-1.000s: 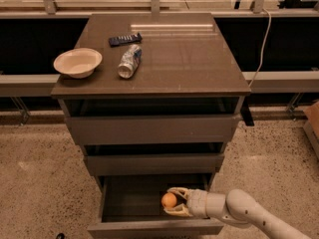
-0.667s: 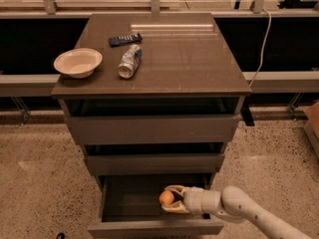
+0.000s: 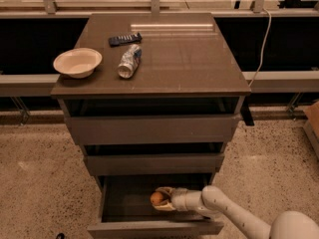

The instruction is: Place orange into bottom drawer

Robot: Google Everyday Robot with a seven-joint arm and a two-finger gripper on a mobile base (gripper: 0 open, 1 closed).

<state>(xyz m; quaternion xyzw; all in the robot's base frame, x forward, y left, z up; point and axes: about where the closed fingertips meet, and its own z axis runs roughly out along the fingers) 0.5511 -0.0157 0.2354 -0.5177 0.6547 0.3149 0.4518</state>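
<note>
camera view | tool (image 3: pixel 160 199) clasps orange (image 3: pixel 156 198) inside open bottom drawer (image 3: pixel 154 228); bowl (image 3: pixel 77 62), crushed bottle (image 3: pixel 128 61) on cabinet top (image 3: pixel 189 59)

Speckled floor (image 3: pixel 35 183), dk cabinet (image 3: pixel 189 59) centre, grey rail (image 3: pixel 284 79) behind.

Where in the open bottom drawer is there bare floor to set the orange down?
The bottom drawer floor is bare left of the orange, out to the left wall. The gripper, shut on the orange, and its arm fill the right half, so that side is crowded.
</note>
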